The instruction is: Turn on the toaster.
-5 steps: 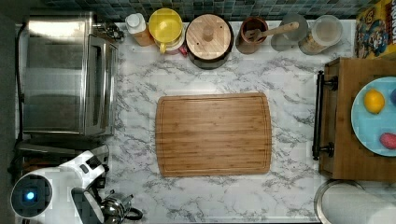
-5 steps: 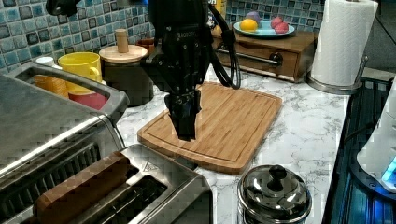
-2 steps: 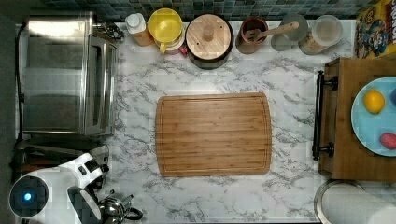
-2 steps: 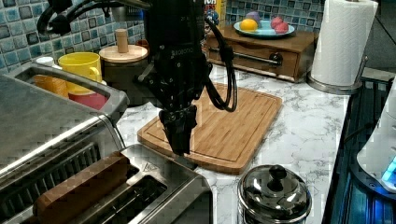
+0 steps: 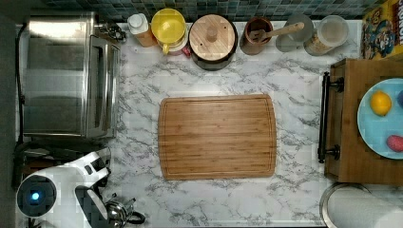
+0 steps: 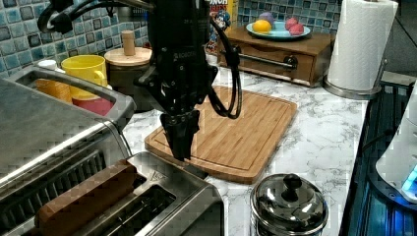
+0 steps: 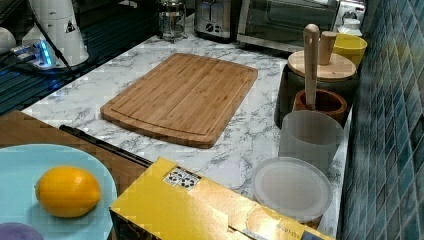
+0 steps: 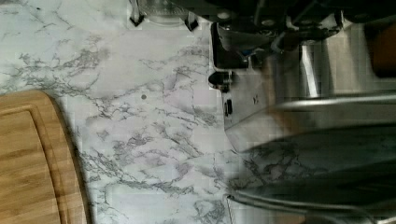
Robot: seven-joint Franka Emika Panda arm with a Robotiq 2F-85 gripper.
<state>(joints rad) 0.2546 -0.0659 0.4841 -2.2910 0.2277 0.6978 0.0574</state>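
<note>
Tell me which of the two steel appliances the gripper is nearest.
The toaster, the small slotted box with bread in one slot; the gripper hangs just above its end. The toaster oven sits further off.

We can half-read "ROBOTIQ" on the gripper (image 6: pixel 180 147) body in the left view; other print is illegible.

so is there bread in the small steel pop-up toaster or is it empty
Partly loaded: the small brushed-steel pop-up toaster holds a brown slice standing high in one slot; the other slot looks empty.
</note>
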